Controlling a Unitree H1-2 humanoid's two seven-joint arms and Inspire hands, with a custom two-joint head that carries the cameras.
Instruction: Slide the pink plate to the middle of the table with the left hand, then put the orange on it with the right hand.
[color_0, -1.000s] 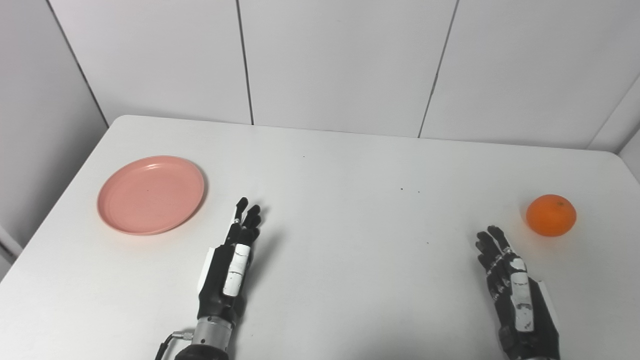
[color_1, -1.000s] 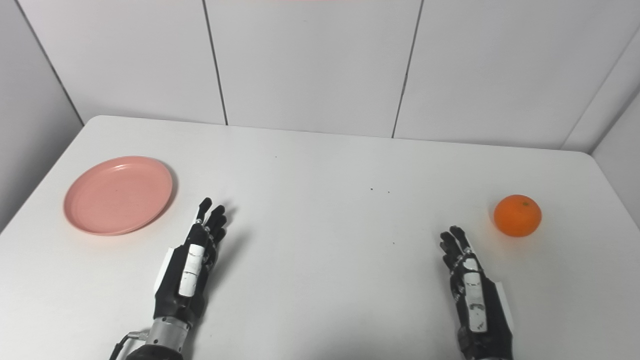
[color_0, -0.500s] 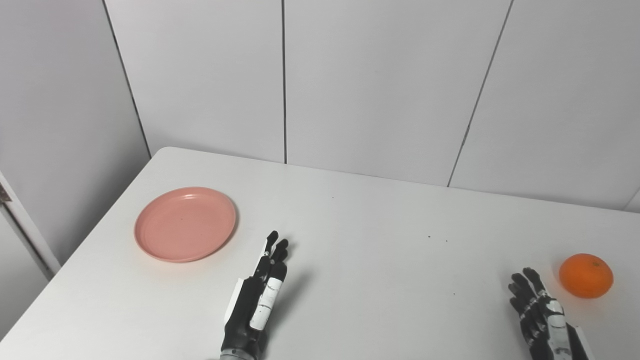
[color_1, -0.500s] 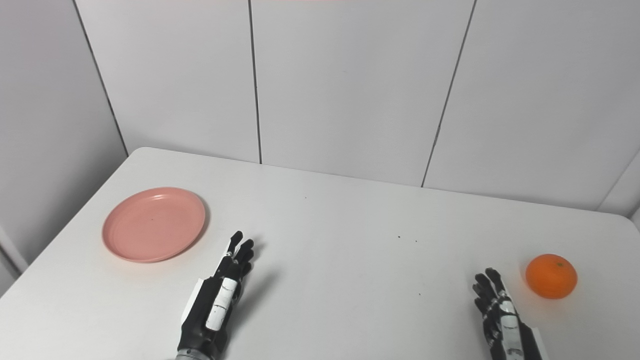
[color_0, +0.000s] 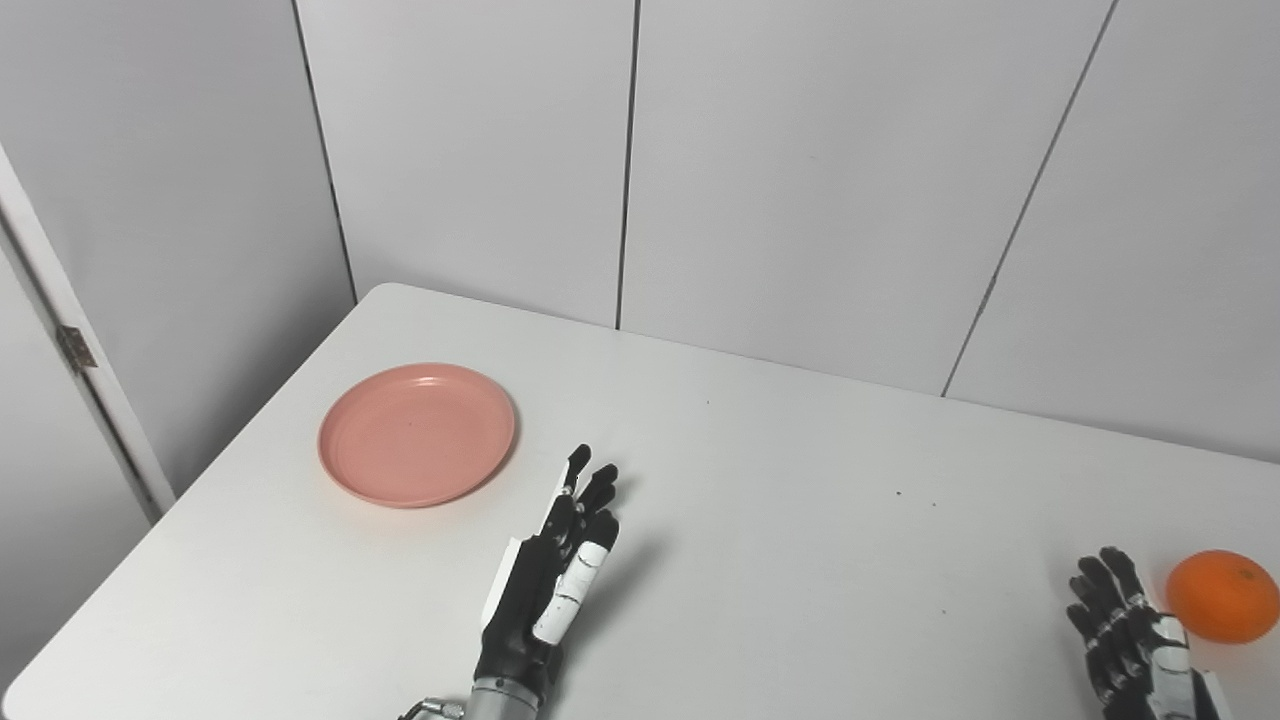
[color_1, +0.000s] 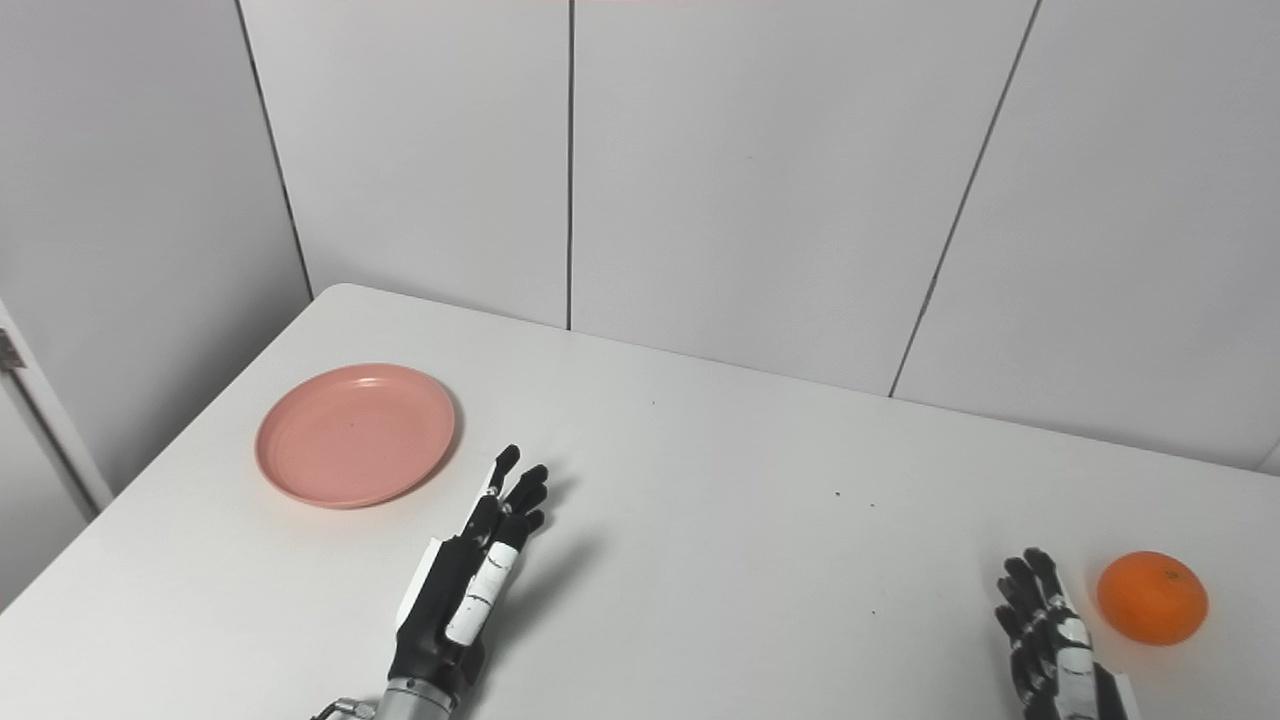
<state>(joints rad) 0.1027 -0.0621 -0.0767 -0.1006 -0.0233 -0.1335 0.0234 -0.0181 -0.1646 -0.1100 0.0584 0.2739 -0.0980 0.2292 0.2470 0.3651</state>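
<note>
A round pink plate (color_0: 417, 433) lies flat on the white table (color_0: 780, 560) near its left edge. My left hand (color_0: 555, 570) is open and empty, fingers stretched out, a little to the right of and nearer than the plate, not touching it. An orange (color_0: 1222, 596) sits on the table at the far right. My right hand (color_0: 1130, 640) is open and empty at the bottom right, just left of the orange, with a small gap between them. The plate (color_1: 356, 434), orange (color_1: 1151, 597), left hand (color_1: 470, 590) and right hand (color_1: 1050, 640) also show in the right eye view.
Grey panelled walls (color_0: 800, 180) stand behind and to the left of the table. A white door frame with a hinge (color_0: 75, 347) stands at the far left. A few small dark specks (color_0: 897, 493) dot the tabletop.
The whole picture has shifted right and down, so the camera has turned up and to the left. The plate and orange keep their places on the table, but the right hand has moved a little forward beside the orange.
</note>
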